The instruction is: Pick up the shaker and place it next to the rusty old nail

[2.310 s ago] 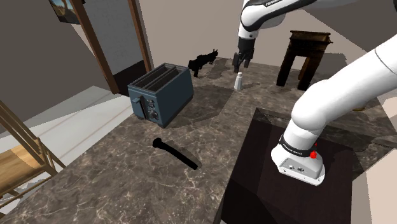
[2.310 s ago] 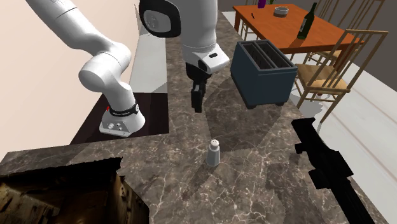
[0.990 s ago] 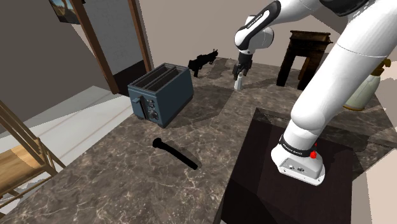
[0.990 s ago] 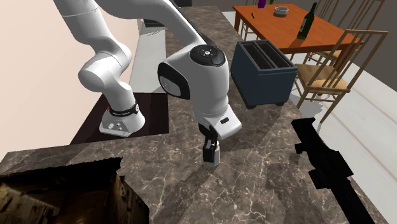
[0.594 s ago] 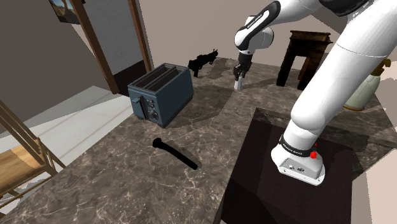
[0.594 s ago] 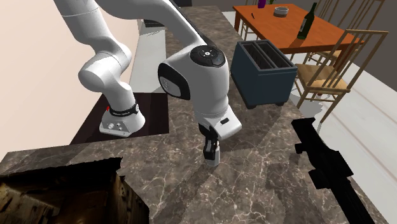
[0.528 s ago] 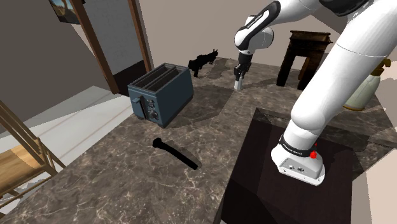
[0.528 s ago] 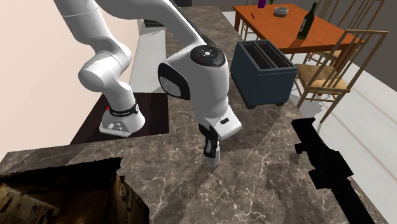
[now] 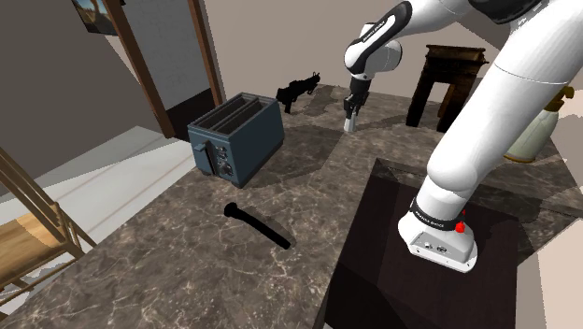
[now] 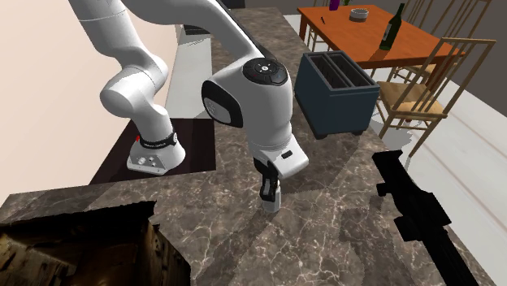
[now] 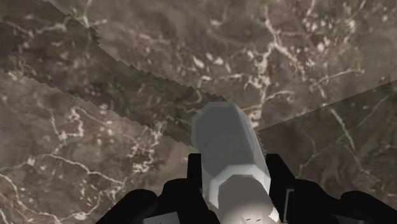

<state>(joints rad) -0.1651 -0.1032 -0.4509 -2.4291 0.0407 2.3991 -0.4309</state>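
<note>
Shoulder view: claw (image 9: 351,117) gripped the shaker (image 9: 351,126), well apart from the black nail (image 9: 257,225).
Second exterior view: the shaker stood upright on the counter (image 10: 341,236). Wrist view: both fingers (image 11: 281,172) were clamped against its pale sides.

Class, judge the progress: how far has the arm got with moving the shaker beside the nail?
Done: the gripper is down around the pale shaker. In hand: fingers clasp it while it stands on the marble counter. Left: lifting, carrying to the black nail, releasing beside it.
</note>
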